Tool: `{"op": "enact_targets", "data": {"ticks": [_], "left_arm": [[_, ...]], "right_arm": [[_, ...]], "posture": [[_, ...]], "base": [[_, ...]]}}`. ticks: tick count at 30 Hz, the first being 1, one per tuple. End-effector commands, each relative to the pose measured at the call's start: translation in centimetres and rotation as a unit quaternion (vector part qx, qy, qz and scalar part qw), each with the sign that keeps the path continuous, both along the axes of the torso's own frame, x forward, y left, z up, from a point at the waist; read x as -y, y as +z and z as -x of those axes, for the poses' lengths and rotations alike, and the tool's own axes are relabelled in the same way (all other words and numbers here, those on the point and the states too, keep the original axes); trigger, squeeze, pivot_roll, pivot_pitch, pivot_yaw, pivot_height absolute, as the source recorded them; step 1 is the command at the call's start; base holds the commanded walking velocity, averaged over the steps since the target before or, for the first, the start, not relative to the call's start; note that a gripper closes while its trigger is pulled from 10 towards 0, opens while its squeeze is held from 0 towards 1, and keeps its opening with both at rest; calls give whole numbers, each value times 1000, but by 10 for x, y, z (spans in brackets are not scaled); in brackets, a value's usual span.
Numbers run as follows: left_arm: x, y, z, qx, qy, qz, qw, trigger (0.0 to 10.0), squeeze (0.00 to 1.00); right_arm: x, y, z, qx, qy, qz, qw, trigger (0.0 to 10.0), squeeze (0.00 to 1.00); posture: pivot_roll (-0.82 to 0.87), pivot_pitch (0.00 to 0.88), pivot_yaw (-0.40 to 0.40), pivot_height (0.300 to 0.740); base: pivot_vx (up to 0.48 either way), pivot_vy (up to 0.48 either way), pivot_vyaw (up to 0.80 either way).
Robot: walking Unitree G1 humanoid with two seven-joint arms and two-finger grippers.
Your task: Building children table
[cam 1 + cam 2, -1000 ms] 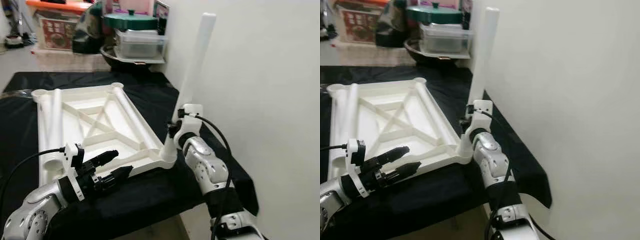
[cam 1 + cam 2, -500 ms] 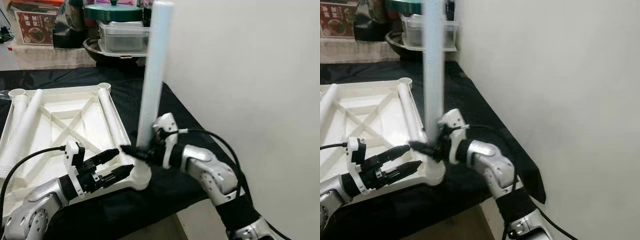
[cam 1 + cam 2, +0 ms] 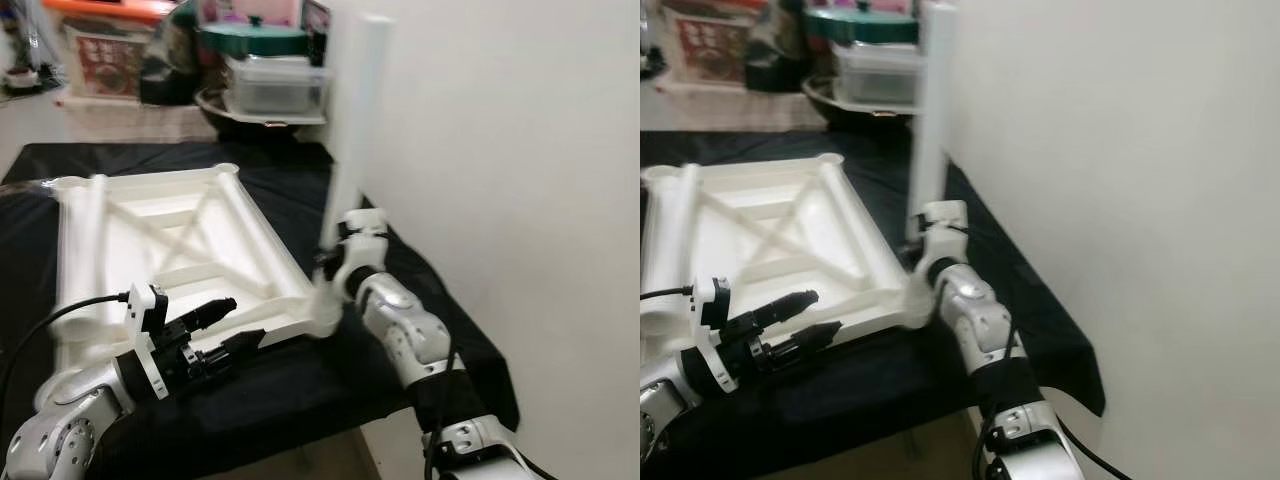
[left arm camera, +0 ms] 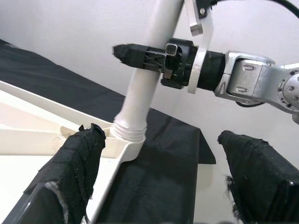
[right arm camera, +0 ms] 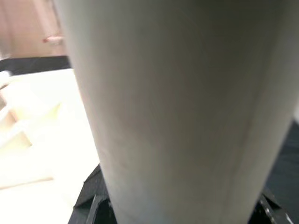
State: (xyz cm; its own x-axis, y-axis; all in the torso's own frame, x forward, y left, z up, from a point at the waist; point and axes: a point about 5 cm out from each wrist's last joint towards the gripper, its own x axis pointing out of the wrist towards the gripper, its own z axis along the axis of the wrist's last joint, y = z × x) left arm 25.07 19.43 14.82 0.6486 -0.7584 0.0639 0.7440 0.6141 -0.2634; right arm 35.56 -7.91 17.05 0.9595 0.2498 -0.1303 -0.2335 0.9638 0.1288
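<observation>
step: seating leg into corner socket | right claw (image 4: 154,58) clamped on the white leg (image 3: 350,130), standing near-upright in the near corner of the upturned tabletop (image 3: 170,250) on the black-draped table (image 3: 300,390) | left claw (image 3: 228,328) parted, empty, beside that corner | next: likely twist leg home, brace tabletop
</observation>
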Motion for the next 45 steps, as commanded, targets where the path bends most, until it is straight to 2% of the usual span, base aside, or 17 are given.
{"op": "enact_targets", "data": {"ticks": [1, 6, 7, 11, 12, 19, 20, 22, 23, 27, 28, 36, 38, 39, 41, 42, 45], "left_arm": [[5, -1, 0, -7, -10, 3, 1000, 10000, 0], [5, -1, 0, -6, -10, 3, 1000, 10000, 0], [5, -1, -1, -6, -10, 3, 1000, 10000, 0], [6, -2, -1, -6, -9, 3, 1000, 10000, 0], [6, -2, -1, -6, -9, 4, 1000, 10000, 0], [5, -2, -1, -6, -10, 6, 1000, 10000, 0], [6, -2, 0, -6, -11, 6, 1000, 10000, 0], [6, -2, 0, -5, -11, 7, 1000, 10000, 0], [6, -1, 0, -5, -10, 7, 1000, 10000, 0], [6, -1, 0, -4, -8, 7, 1000, 10000, 0], [6, -1, 1, -4, -6, 7, 1000, 10000, 0], [8, -1, 1, -6, -12, 9, 1000, 10000, 0], [8, -1, 2, -5, -12, 9, 1000, 10000, 0], [9, 0, 1, -5, -13, 9, 1000, 10000, 0], [9, 0, 1, -5, -12, 10, 1000, 10000, 0], [9, 0, 1, -5, -12, 10, 1000, 10000, 0], [9, 0, 0, -4, -11, 10, 1000, 10000, 0]], "right_arm": [[-12, -28, 13, -81, 24, 32, 996, 8275, 0], [-25, -21, 18, -63, 61, 16, 996, 10000, 0], [-31, -14, 19, -47, 75, -15, 996, 10000, 1000], [-39, -2, 19, -13, 122, -51, 991, 10000, 1000], [-42, 7, 20, 8, 171, -73, 983, 10000, 0], [-40, 29, 43, 74, 372, -82, 922, 10000, 0], [-40, 30, 48, 78, 408, -72, 907, 4745, 0], [-39, 29, 50, 77, 423, -67, 900, 4745, 0], [-39, 23, 47, 58, 412, -57, 907, 0, 0], [-32, -2, 23, -13, 282, -21, 959, 0, 0], [-19, -20, 6, -67, 150, -10, 986, 0, 0], [16, -48, 5, -134, -71, -6, 988, 0, 0], [8, -48, 8, -141, -40, -4, 989, 196, 0], [2, -47, 10, -144, -11, -4, 989, 10000, 0], [-3, -41, 10, -128, 6, -25, 991, 10000, 0], [-11, -31, 11, -101, 37, -53, 993, 10000, 1000], [-22, -5, 10, -38, 100, -88, 990, 10000, 1000]], "posture": [[141, 0, -157, 740], [141, 0, -157, 740], [144, 0, -158, 740], [146, 0, -160, 740], [146, 0, -160, 740], [137, 0, -157, 740], [138, 0, -160, 740], [138, 0, -160, 740], [142, 0, -165, 740], [149, 0, -168, 740], [149, 0, -168, 740], [145, 0, -165, 740], [145, 0, -163, 740], [145, 0, -163, 740], [145, 0, -163, 740], [147, 0, -164, 740], [145, 0, -163, 740]], "base": [[0, 0, 0], [0, 0, 0], [0, 0, 0], [0, 0, 0], [0, 0, 0], [0, 0, 0], [0, 0, 0], [0, 0, 0], [0, 0, 0], [0, 0, 0], [0, 0, 0], [0, 0, 0], [0, 0, 0], [0, 0, 0], [0, 0, 0], [0, 0, 0], [0, 0, 0]]}}
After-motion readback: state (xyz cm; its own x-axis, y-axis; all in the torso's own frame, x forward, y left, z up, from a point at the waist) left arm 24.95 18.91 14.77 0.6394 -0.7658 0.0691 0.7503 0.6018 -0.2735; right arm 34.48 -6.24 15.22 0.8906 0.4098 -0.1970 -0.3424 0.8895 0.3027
